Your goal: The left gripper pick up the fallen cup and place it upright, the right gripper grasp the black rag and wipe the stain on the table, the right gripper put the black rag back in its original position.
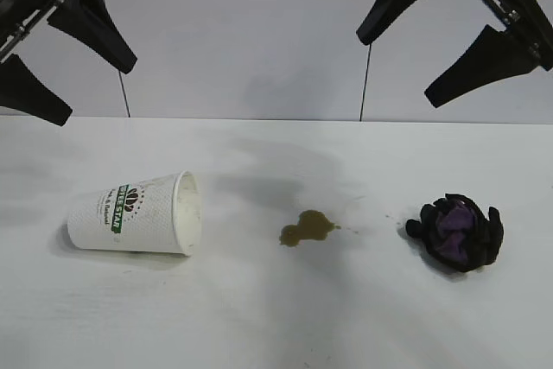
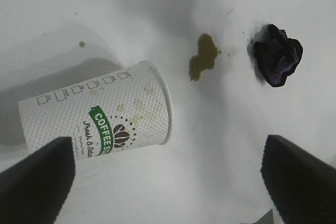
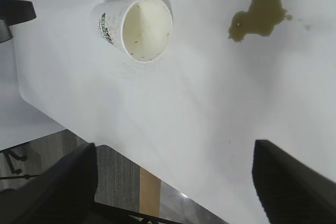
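Observation:
The white paper cup (image 1: 134, 213) with green lettering lies on its side at the left of the white table (image 1: 259, 326), its mouth facing the middle. An olive-brown stain (image 1: 307, 228) sits mid-table. At the right, the black rag (image 1: 456, 231) lies bunched with purple folds showing. My left gripper (image 1: 97, 92) hangs open high above the cup's end of the table. My right gripper (image 1: 396, 72) hangs open high up, between stain and rag. In the left wrist view the cup (image 2: 100, 116), stain (image 2: 202, 56) and rag (image 2: 277, 55) lie below the open left gripper (image 2: 166, 145). The right wrist view shows cup (image 3: 139, 27), stain (image 3: 260, 11) and the open right gripper (image 3: 174, 148).
A white panelled wall (image 1: 242, 32) with dark vertical seams rises behind the table. A small brown droplet (image 2: 82, 44) lies on the table near the cup. The table's edge (image 3: 157, 179) shows in the right wrist view, with grey floor beyond it.

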Controlling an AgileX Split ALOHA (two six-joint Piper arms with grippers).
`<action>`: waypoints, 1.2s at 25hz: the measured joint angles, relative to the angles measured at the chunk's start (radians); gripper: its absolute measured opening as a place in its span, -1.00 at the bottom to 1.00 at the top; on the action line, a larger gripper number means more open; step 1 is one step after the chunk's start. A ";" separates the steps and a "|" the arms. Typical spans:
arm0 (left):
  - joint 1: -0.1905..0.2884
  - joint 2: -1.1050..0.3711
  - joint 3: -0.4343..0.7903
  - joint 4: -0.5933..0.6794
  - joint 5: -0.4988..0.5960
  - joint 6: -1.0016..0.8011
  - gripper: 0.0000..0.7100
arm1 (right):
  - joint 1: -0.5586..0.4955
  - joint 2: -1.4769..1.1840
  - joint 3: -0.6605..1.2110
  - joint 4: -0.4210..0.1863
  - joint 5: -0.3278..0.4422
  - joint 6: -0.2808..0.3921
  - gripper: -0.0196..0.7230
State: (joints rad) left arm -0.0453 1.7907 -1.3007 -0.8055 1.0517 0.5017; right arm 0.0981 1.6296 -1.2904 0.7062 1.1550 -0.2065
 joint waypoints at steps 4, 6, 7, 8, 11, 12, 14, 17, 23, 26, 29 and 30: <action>0.000 0.000 0.000 0.000 0.000 0.000 0.96 | 0.000 0.000 0.000 0.000 0.000 0.000 0.55; 0.000 0.000 0.000 0.000 0.000 0.000 0.96 | 0.000 0.000 0.000 0.000 0.000 0.000 0.55; 0.000 0.000 0.000 0.000 0.000 0.000 0.96 | 0.000 0.000 0.000 0.000 0.000 0.000 0.55; 0.000 0.000 0.000 0.000 0.000 0.000 0.96 | 0.000 0.000 0.000 0.000 0.000 0.000 0.55; 0.000 0.000 0.000 0.000 0.000 0.000 0.96 | 0.000 0.000 0.000 0.000 0.000 0.000 0.55; 0.000 0.000 0.000 0.000 0.000 0.000 0.96 | 0.000 0.000 0.000 0.000 0.000 0.000 0.55; 0.000 0.000 0.000 0.000 0.000 0.000 0.96 | 0.000 0.000 0.000 0.000 0.000 0.000 0.55; 0.000 0.000 0.000 0.000 0.000 0.000 0.96 | 0.000 0.000 0.000 0.000 0.000 0.000 0.55; 0.000 0.000 0.000 -0.024 -0.001 0.000 0.96 | 0.000 0.000 0.000 -0.001 0.000 0.000 0.55; 0.000 0.000 -0.009 -0.065 0.010 0.003 0.96 | 0.000 0.000 0.000 -0.001 0.000 0.000 0.55; -0.006 0.000 -0.062 -0.071 0.051 0.082 0.96 | 0.000 0.000 0.000 -0.001 0.000 0.000 0.55; -0.011 0.000 -0.081 -0.066 0.067 0.125 0.96 | 0.000 0.000 0.000 -0.001 0.000 0.000 0.55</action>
State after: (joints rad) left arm -0.0563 1.7907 -1.3819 -0.8715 1.1189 0.6265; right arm 0.0981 1.6296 -1.2904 0.7052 1.1550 -0.2065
